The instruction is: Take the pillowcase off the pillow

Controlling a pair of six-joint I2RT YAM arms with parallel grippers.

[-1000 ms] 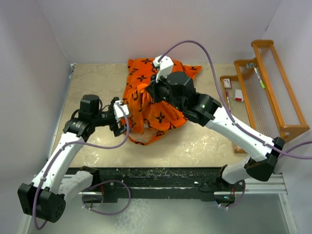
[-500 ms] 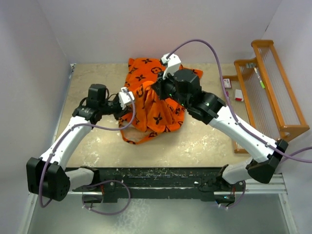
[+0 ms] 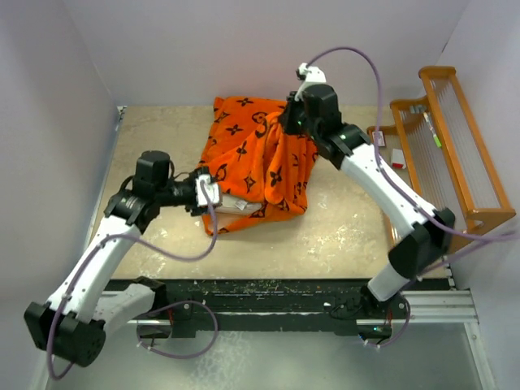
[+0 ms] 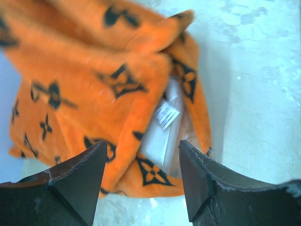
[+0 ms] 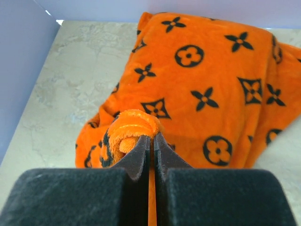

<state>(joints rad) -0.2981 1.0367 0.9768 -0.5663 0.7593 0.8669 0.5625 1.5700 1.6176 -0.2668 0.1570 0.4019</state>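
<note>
Beige mottled bench (image 3: 341,236): load carried at centre. Orange pillowcase (image 3: 256,166): dark monogram motifs, no brand name legible; judged partly drawn off. White pillow (image 4: 157,137): exposed at near-left opening. Right tool (image 5: 151,141): clamped on a raised far fold. Left tool (image 4: 142,155): spread, empty; pillow judged due to be pinned next. Tag (image 4: 167,114): print illegible.

One orange pillowcase (image 3: 260,162), and inside its near opening one white pillow (image 4: 157,139) bearing one small tag (image 4: 167,114). Two arms, the left arm (image 3: 97,252) to the left of the pillowcase and the right arm (image 3: 382,183) to its right, each with one gripper: two in all, the left gripper (image 4: 142,146) and the right gripper (image 5: 151,139). Right of the pillowcase, one wooden rack (image 3: 455,146) with a few small items (image 3: 397,158) too small to count, and under the pillowcase one table (image 3: 341,236).
</note>
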